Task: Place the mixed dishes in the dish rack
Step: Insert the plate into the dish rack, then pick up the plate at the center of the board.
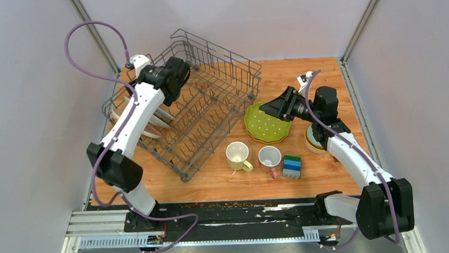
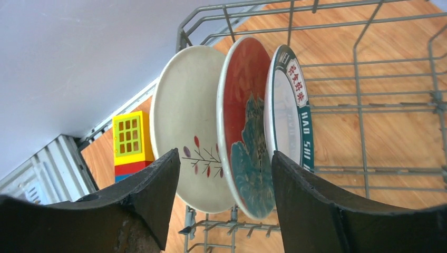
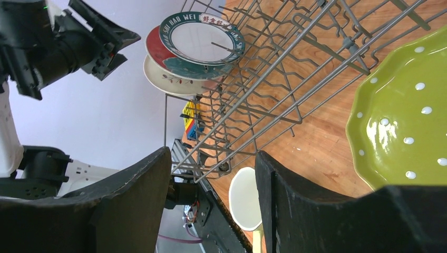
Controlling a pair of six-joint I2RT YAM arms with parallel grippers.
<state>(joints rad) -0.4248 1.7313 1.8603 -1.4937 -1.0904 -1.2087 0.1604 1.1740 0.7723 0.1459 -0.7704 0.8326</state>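
Note:
The grey wire dish rack (image 1: 210,113) (image 2: 369,105) (image 3: 284,63) holds three plates upright in its left side: a white twig-pattern one (image 2: 184,121), a red and teal one (image 2: 245,126) and a green-rimmed one (image 2: 287,105). My left gripper (image 1: 172,86) (image 2: 225,155) hangs open just above them, touching none. A scalloped green plate (image 1: 267,124) (image 3: 406,116) lies on the table right of the rack. My right gripper (image 1: 266,108) (image 3: 213,155) hovers open and empty over that plate's far edge. In front stand a pale yellow mug (image 1: 237,156) (image 3: 245,197) and a white pink-handled mug (image 1: 269,158).
Stacked green-blue toy blocks (image 1: 292,166) stand right of the mugs. Bowls (image 1: 313,140) sit half hidden under my right arm. A yellow, red and blue toy block (image 2: 129,142) stands outside the rack's left side. Grey walls close in the wooden table (image 1: 324,75).

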